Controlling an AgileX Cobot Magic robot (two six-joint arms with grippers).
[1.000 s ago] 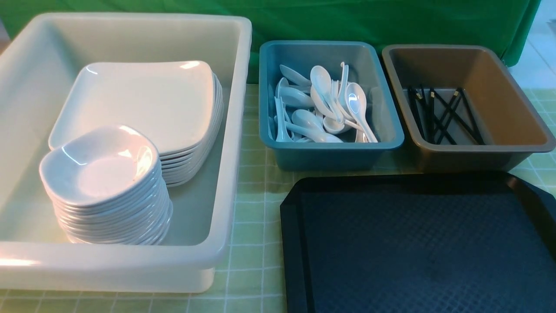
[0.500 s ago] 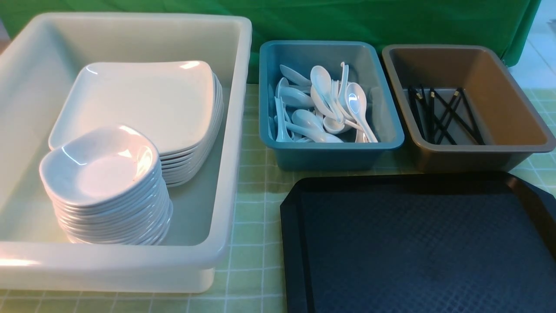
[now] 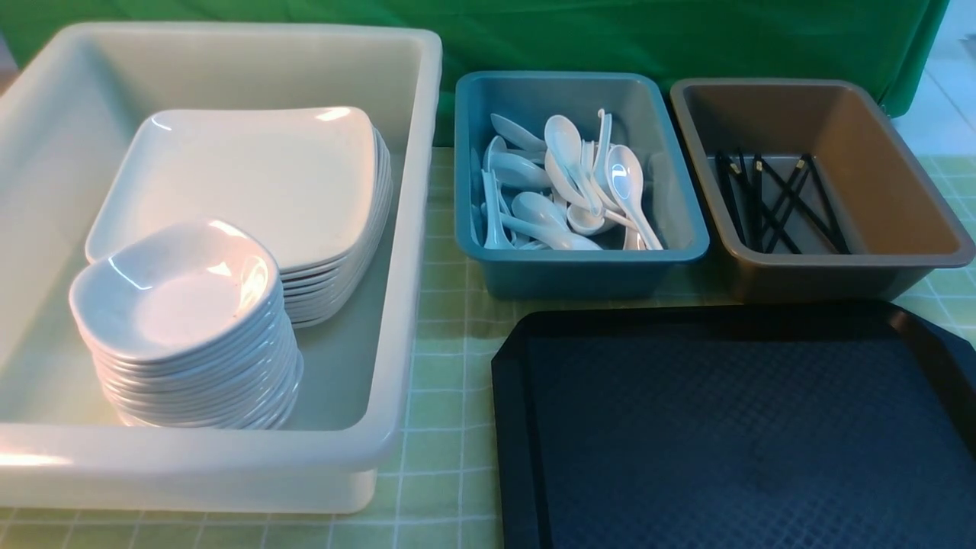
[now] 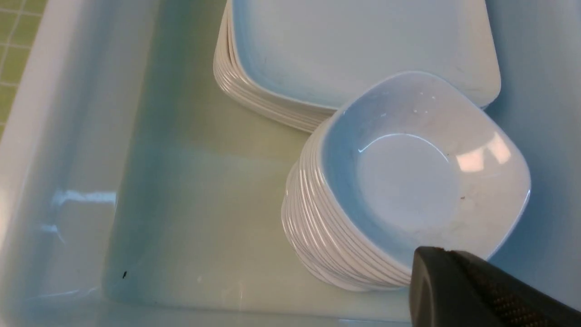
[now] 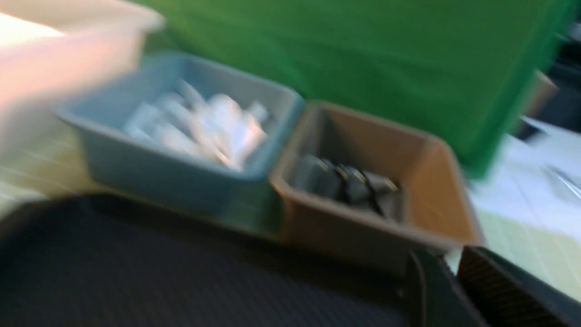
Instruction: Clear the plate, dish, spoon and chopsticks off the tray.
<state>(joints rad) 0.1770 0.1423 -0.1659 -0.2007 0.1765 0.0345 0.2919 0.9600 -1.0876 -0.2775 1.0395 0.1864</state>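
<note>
- Front view: the black tray (image 3: pixel 732 435) sits at about 4 o'clock on the tabletop (image 3: pixel 442 320), and its textured surface is bare.
- The plates (image 3: pixel 252 183) are stacked in the big white tub (image 3: pixel 412 229) at 9 o'clock, with a pile of small dishes (image 3: pixel 183 320) just in front of them, touching the stack.
- The spoons (image 3: pixel 564 183) lie heaped in the blue bin (image 3: pixel 579 267) at 12 o'clock.
- The chopsticks (image 3: pixel 778 202) lie crossed on the floor of the brown bin (image 3: pixel 823 263) at 2 o'clock, right beside the blue one.
- Neither of my arms shows in the front view.
- From my left wrist, my left fingers (image 4: pixel 458 281) are pressed together with nothing between them, hanging over the near edge of the dish pile.
- From my right wrist the picture is blurred; my right fingers (image 5: pixel 447 290) stand a narrow gap apart, empty, over the tray's edge below the brown bin.
</note>
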